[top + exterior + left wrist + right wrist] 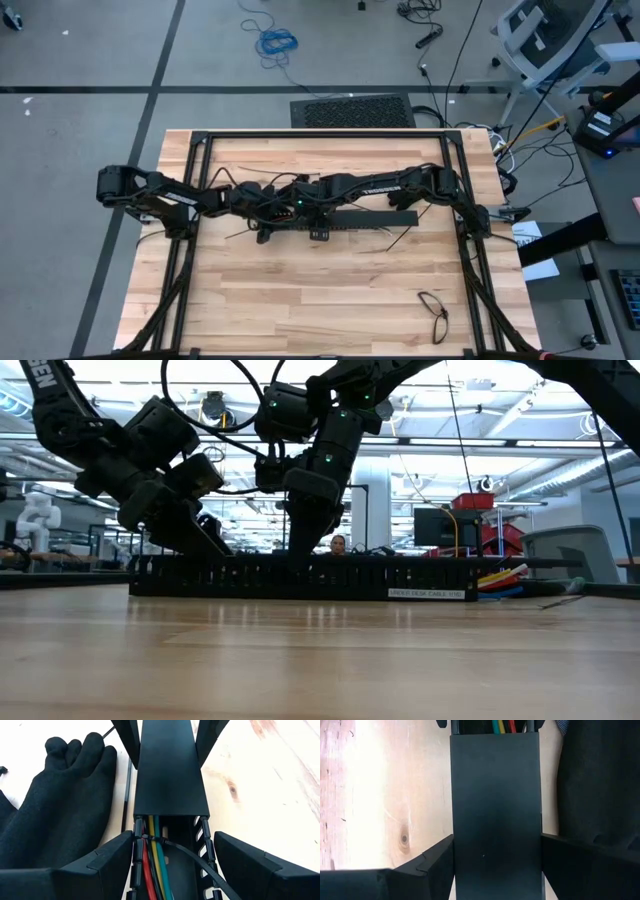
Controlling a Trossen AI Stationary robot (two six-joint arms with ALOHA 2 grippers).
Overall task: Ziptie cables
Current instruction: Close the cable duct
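Observation:
A long black slotted bar (350, 221) lies flat on the wooden table, most of it covered by a lid (170, 770). Red, yellow, green and black cables (152, 870) run inside its uncovered end. A thin black ziptie (150, 839) crosses them, and its tail (205, 865) trails out over the wall. My left gripper (172, 845) (266, 226) straddles that uncovered end. My right gripper (496, 847) (320, 226) straddles the lidded part a little farther along. More coloured cables (500, 577) show at the bar's other end in the low view. My left gripper has one finger (112, 865) against each outer slotted wall (136, 845) of the bar, just short of the lid's edge. It comes slanting down from the table's left side. The bar stays flat on the table. My right gripper pinches the lidded stretch of the bar across its width, one finger (435, 865) on each long side (454, 850). The fingers point steeply down. The bar stays on the table.
A black glove (60, 805) lies on the table right beside the bar. Loose thin black strips (395, 240) lie near it. A black looped wire (433, 312) sits toward the near right corner. A black frame (320, 134) runs along the table's edges.

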